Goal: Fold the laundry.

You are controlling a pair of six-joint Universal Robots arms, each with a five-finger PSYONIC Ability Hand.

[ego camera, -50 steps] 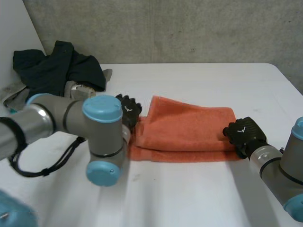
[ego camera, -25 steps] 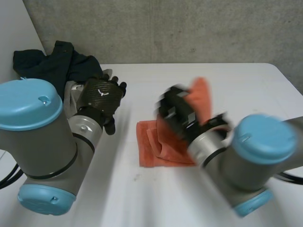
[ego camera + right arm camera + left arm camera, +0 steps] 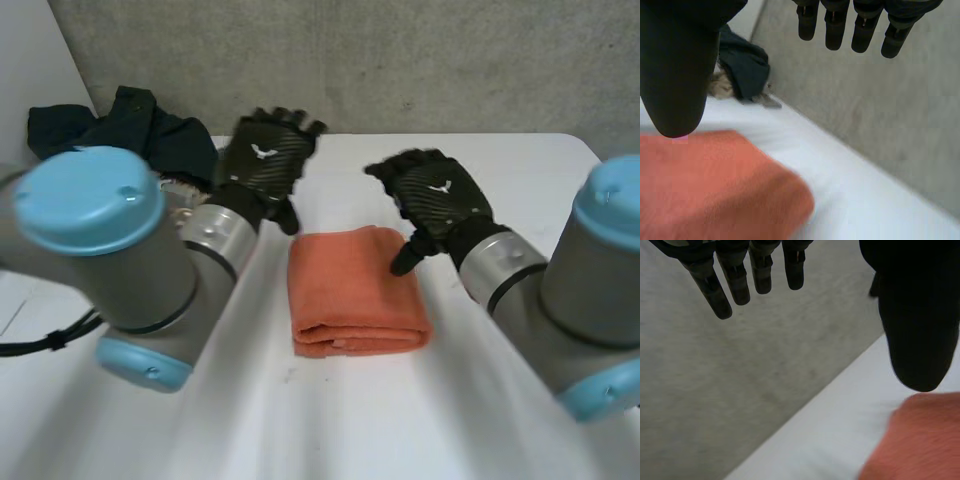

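Doubled the towel over since a second ago; lies now as a compact stack in mid-counter. Released by the right hand, lifted above its far right corner, fingers straight and empty. Likewise the left hand, raised off the far left edge, spread, holding nothing. Probably finished with this piece; next likely the dark clothes heaped far left.

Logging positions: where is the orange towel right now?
In the head view the orange towel lies folded on the table, beneath and between the left hand and right hand.
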